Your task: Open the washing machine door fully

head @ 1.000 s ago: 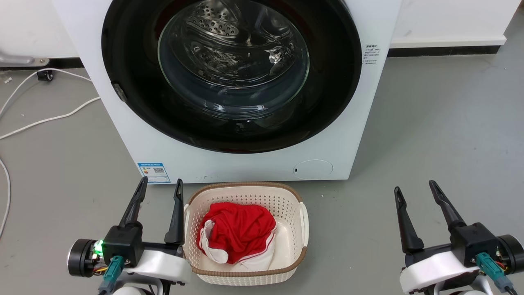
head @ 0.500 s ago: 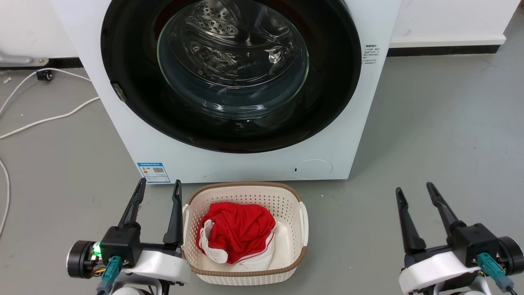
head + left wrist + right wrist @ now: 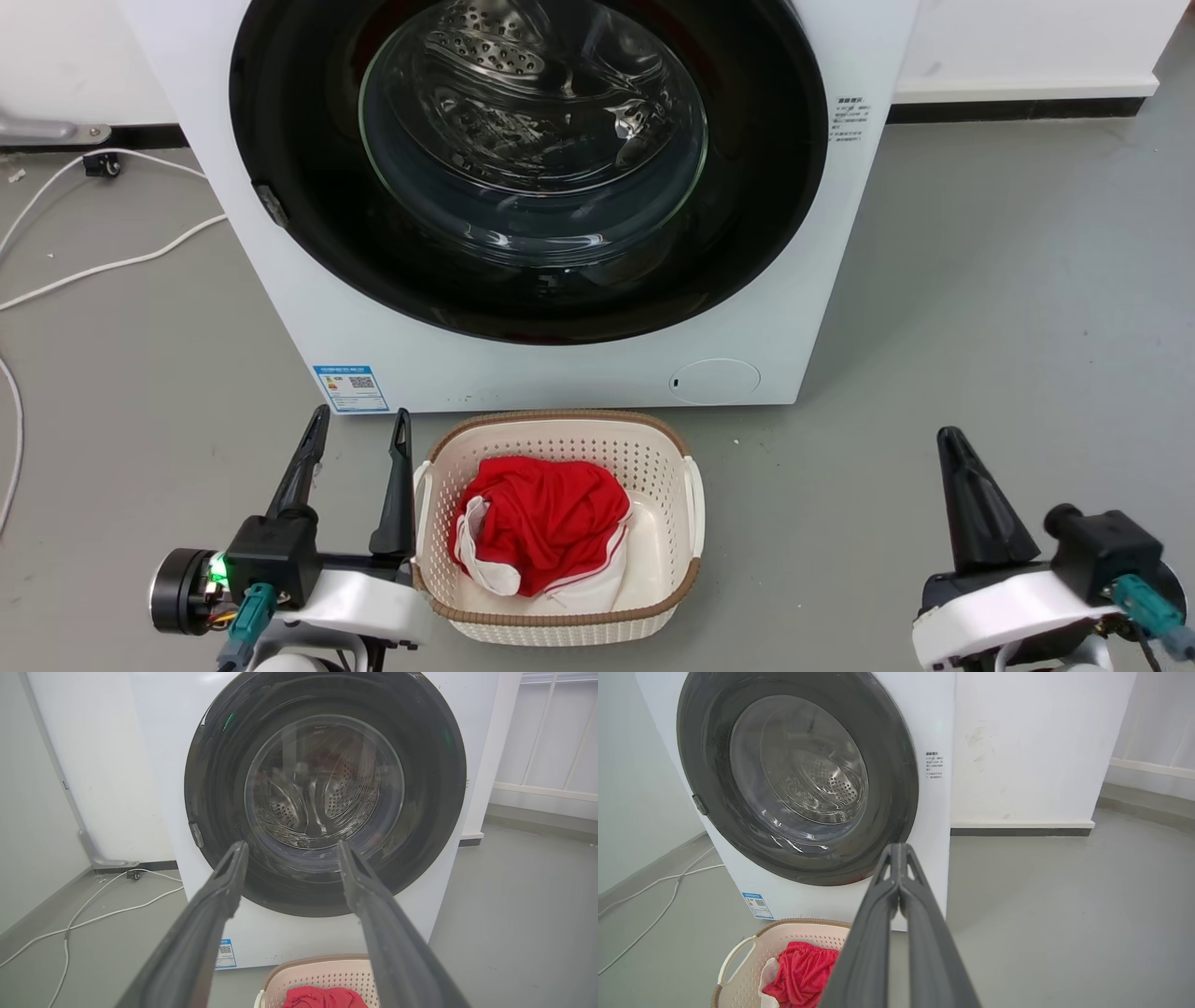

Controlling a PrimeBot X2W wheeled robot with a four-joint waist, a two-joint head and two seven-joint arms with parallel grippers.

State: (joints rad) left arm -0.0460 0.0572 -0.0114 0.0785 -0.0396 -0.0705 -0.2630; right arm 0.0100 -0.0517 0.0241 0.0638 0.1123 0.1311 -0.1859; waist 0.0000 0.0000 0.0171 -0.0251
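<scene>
Now the big round black glass door (image 3: 527,168) sits shut on the white boxy washing machine (image 3: 560,378). Left gripper (image 3: 363,413) fingers spread apart; right gripper (image 3: 950,437) fingers pressed together, empty.

The big white boxy washing machine (image 3: 560,373) stood upright on the grey floor (image 3: 980,280). Its large, round, glossy black-rimmed washing machine door (image 3: 530,159), nearly as wide as the cabinet, was shut and lay flush against the front. Through the clear domed glass bowl at the door's centre, the perforated steel drum (image 3: 495,51) was visible behind it. A small grey tab (image 3: 271,207) sat on the left edge of the black rim. Low on the white front were a blue label sticker (image 3: 351,388) at the left corner and a small round cap (image 3: 714,381) toward the right.
</scene>
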